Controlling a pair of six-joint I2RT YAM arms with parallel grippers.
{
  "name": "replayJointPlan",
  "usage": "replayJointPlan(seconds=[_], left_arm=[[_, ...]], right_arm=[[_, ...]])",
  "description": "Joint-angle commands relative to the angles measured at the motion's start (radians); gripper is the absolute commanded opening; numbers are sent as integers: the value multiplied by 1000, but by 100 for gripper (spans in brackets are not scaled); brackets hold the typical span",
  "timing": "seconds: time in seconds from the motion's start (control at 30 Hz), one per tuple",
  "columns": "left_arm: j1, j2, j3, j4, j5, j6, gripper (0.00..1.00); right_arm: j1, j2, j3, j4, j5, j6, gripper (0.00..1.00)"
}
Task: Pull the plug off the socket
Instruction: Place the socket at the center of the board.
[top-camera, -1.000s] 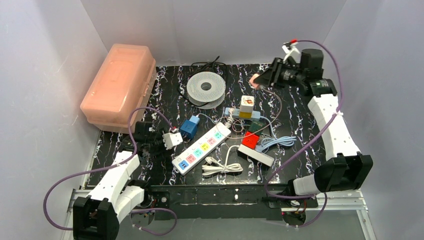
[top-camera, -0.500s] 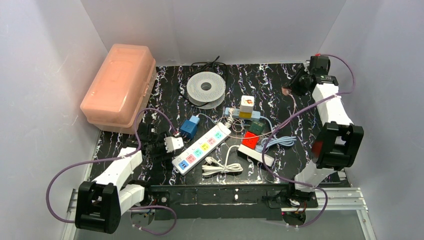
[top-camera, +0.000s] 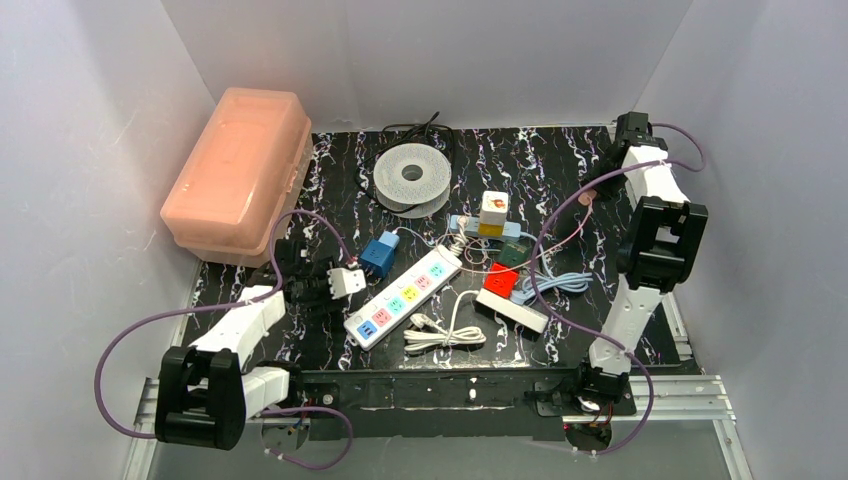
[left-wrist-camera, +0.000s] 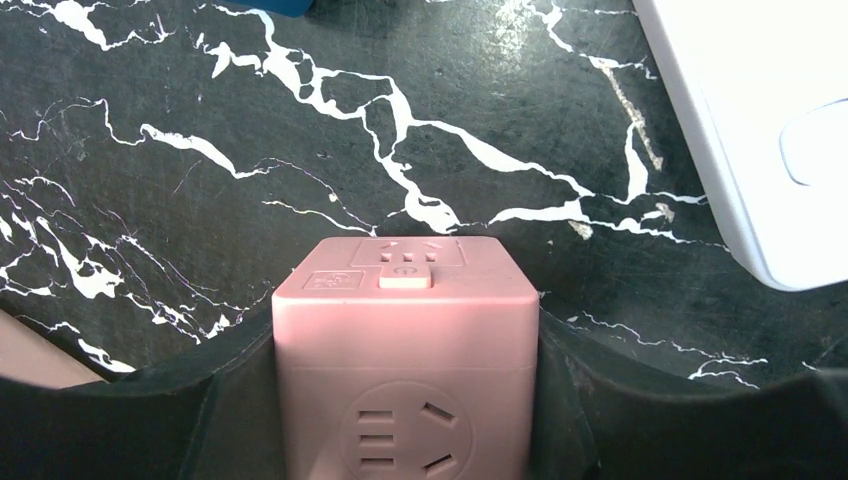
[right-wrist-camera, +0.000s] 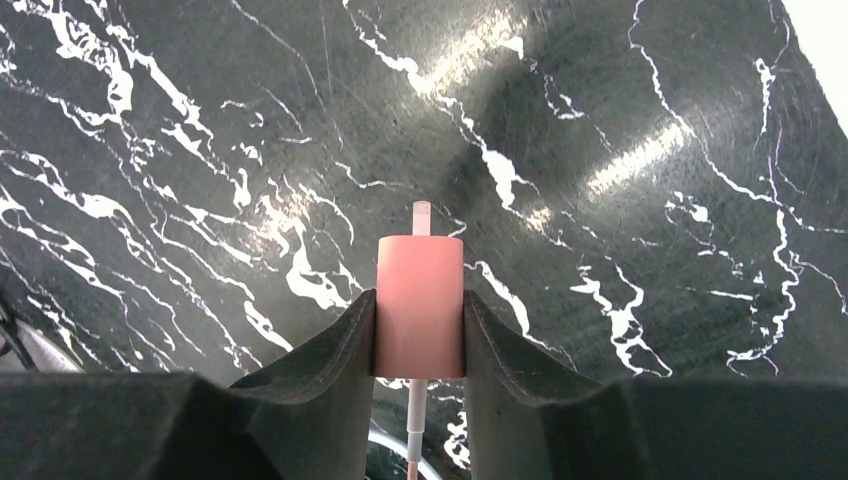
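Observation:
A pink cube socket (left-wrist-camera: 405, 340) sits between the fingers of my left gripper (left-wrist-camera: 405, 330), which is shut on its two sides just above the black marbled table. From above the socket (top-camera: 348, 282) looks pale, at the left of the mat. My right gripper (right-wrist-camera: 420, 300) is shut on a small pink plug (right-wrist-camera: 420, 270). A metal prong (right-wrist-camera: 421, 218) points away from the plug and a thin cable (right-wrist-camera: 415, 420) trails back from it. Plug and socket are far apart: the plug (top-camera: 586, 197) hangs over the mat's right side.
A white power strip (top-camera: 405, 297) with coloured outlets lies mid-mat, its corner (left-wrist-camera: 760, 130) just right of the socket. Around it are a blue cube (top-camera: 378, 256), a red cube (top-camera: 501, 278), a coiled white cable (top-camera: 445, 330), a filament spool (top-camera: 411, 176) and a pink box (top-camera: 238, 170).
The right arm has moved, carrying the plug rightward and lower over the mat. The left gripper has barely shifted with the socket.

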Motion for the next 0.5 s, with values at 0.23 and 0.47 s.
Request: replayJointPlan(seconds=[0.23,0.47], left_arm=[[9,-41,-23,-293,22,60,98],[9,-72,88,-399,48,-6,98]], right_arm=[[-6,122,90,-38,24,24,34],[-5,139,95,-52,1,2,69]])
